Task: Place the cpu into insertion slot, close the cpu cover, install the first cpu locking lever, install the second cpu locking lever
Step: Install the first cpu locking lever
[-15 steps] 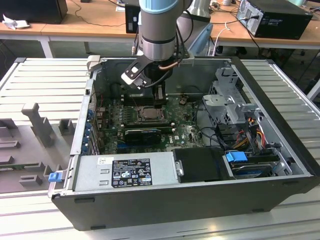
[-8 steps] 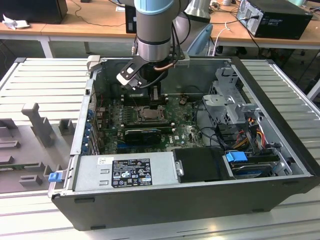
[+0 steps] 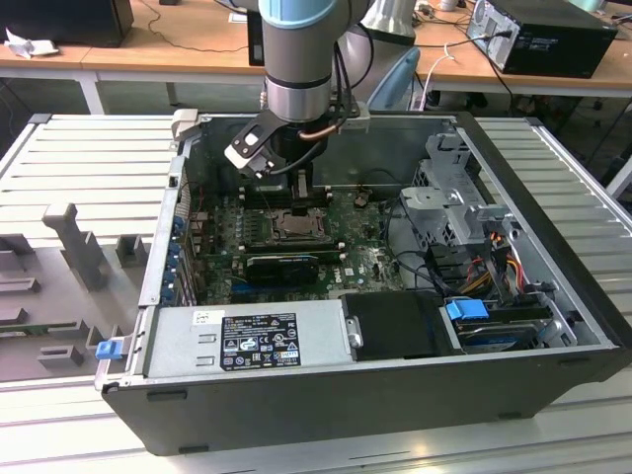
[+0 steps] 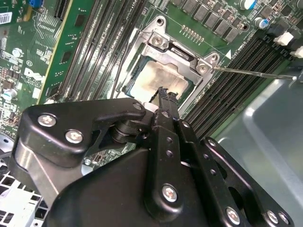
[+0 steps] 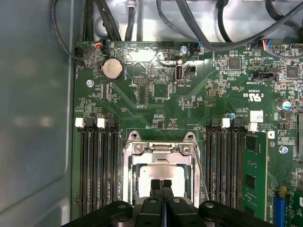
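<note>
Black steel makes up the biggest thing here, the open case (image 3: 395, 405), which lies on its side so that the green board (image 3: 365, 262) faces up and the arm (image 3: 301, 59) can come at it from above. The arm hangs over the middle of the board, with the gripper (image 5: 161, 185) low over the slot (image 3: 294, 225).

In both wrist views its two fingers are pressed together with nothing between them. We judge that this makes one narrow tip, better for pushing on thin metal than for carrying. The tip sits just above the cover's near edge; we cannot tell whether it touches.

The cover (image 5: 163, 147) looks folded down flat over the slot (its frame rests around the chip's edges, which is how it holds the chip in place). The cpu (image 5: 158, 172) is already seated in the slot, its pale metal face showing through the cut-out.

Smallest is a thin wire lever (image 4: 255, 73). In the second wrist view it runs from the socket's corner out over the memory slots (image 4: 227, 90), so that side looks unlatched to us.
</note>
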`<state>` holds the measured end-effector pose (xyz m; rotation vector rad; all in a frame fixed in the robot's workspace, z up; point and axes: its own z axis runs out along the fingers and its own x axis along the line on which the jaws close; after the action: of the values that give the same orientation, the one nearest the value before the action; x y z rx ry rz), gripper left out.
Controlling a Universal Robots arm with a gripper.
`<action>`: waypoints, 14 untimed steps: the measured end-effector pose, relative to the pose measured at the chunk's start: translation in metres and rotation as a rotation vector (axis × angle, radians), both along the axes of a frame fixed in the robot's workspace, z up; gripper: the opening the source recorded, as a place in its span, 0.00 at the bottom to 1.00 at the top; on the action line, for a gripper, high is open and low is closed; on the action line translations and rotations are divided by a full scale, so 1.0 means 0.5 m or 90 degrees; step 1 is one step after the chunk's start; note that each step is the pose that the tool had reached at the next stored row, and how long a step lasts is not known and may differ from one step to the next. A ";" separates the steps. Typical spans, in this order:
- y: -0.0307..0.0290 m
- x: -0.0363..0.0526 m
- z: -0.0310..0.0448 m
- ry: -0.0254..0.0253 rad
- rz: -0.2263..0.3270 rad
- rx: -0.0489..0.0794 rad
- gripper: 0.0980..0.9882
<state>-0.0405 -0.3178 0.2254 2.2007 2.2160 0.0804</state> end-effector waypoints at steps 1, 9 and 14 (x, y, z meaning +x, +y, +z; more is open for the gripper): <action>0.000 0.000 0.000 0.0000 0.000 0.000 0.01; 0.000 0.000 0.009 -0.0001 0.000 0.000 0.01; 0.000 0.000 0.015 0.0000 0.000 0.000 0.01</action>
<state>-0.0406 -0.3178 0.2328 2.2010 2.2157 0.0806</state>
